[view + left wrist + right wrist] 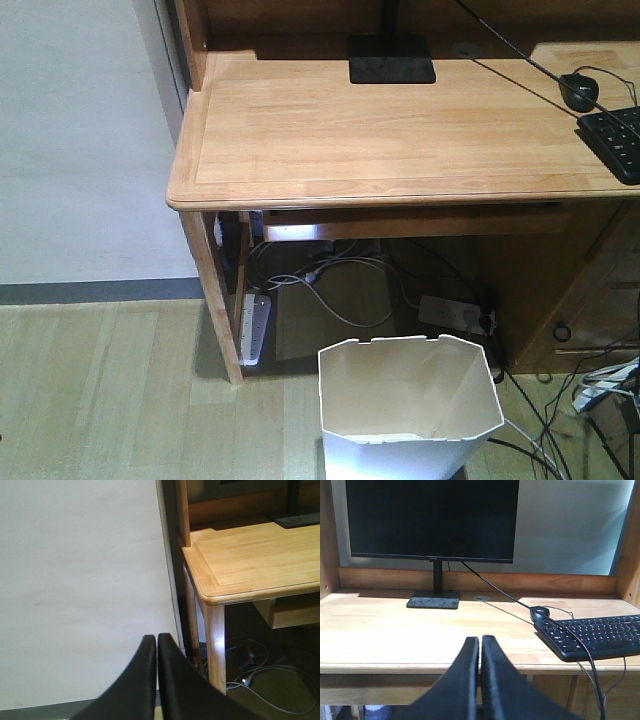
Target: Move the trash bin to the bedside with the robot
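Desk fills view; trash bin base cut off below frame.

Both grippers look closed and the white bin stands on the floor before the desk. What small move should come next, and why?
Probably open the right gripper and lower it toward the rim of the trash bin. It and the left gripper are shut and empty, up near desk height, while the bin stands untouched on the floor, slightly right of centre.
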